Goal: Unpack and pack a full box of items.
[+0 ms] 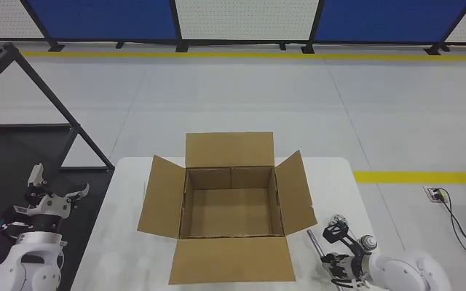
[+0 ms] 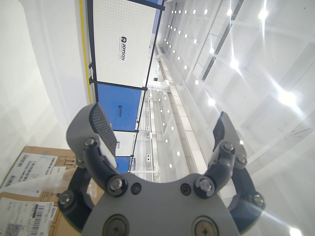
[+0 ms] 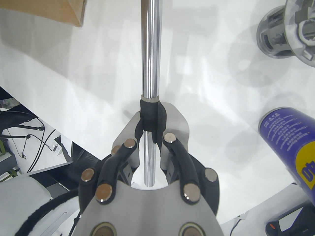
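four flaps lie folded out from the cardboard box [image 1: 229, 149], which sits open in the middle of the white table [image 1: 331, 174], its brown bottom showing. by the table's right edge, on the robot's side, the right gripper [image 3: 149, 120] is pinched on a shiny metal rod [image 3: 150, 37], gripping it at a band of black wrap. the rod reaches out over the tabletop and passes just beside a corner of the box's flap. a grey plastic spool [image 3: 288, 35] and a blue spray can [image 3: 290, 143] sit on the table nearby, both apart from the rod. off the table's left edge the left gripper [image 2: 160, 114] points upward, its fingers [image 2: 103, 126] spread wide against the bright ceiling lights [image 2: 262, 13]. around the table runs a pale floor [image 1: 240, 94] with a yellow line [image 1: 240, 54]. blue and white perforated panels [image 1: 98, 18] stand along the far side, and a black frame [image 1: 44, 94] rises over a dark mat [image 1: 36, 145] at the left.
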`<act>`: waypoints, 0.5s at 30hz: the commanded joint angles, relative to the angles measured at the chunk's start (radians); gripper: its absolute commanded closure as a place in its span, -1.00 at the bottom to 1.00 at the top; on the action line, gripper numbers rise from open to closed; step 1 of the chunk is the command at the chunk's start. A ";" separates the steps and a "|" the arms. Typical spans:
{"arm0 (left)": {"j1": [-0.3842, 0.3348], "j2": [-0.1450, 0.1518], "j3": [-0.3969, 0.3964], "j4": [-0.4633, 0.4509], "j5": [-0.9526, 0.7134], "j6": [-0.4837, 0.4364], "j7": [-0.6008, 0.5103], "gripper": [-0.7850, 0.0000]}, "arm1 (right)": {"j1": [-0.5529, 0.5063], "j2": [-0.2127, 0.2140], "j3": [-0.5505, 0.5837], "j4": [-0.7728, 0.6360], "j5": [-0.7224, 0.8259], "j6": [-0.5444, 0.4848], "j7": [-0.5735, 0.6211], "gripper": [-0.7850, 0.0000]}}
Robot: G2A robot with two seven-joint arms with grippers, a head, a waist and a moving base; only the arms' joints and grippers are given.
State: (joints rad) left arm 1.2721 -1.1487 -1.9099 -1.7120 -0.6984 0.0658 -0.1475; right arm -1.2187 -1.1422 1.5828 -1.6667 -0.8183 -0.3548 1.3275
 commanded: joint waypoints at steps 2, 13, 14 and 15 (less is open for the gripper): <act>0.000 0.000 0.000 0.000 0.000 0.000 0.000 -1.00 | 0.010 0.004 -0.011 0.014 -0.014 0.013 -0.004 1.00; 0.000 0.000 0.000 0.000 0.000 0.000 0.000 -1.00 | 0.031 0.015 -0.058 0.035 -0.070 0.064 -0.006 0.56; 0.000 0.000 0.000 0.000 0.000 0.000 0.000 -1.00 | 0.033 0.016 -0.061 0.038 -0.069 0.066 -0.007 0.51; 0.000 0.000 0.000 0.000 0.000 0.000 0.000 -1.00 | 0.035 0.017 -0.064 0.042 -0.068 0.067 -0.008 0.49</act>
State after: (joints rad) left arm 1.2721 -1.1487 -1.9099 -1.7120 -0.6984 0.0658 -0.1475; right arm -1.1855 -1.1258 1.5210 -1.6277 -0.8879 -0.2887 1.3204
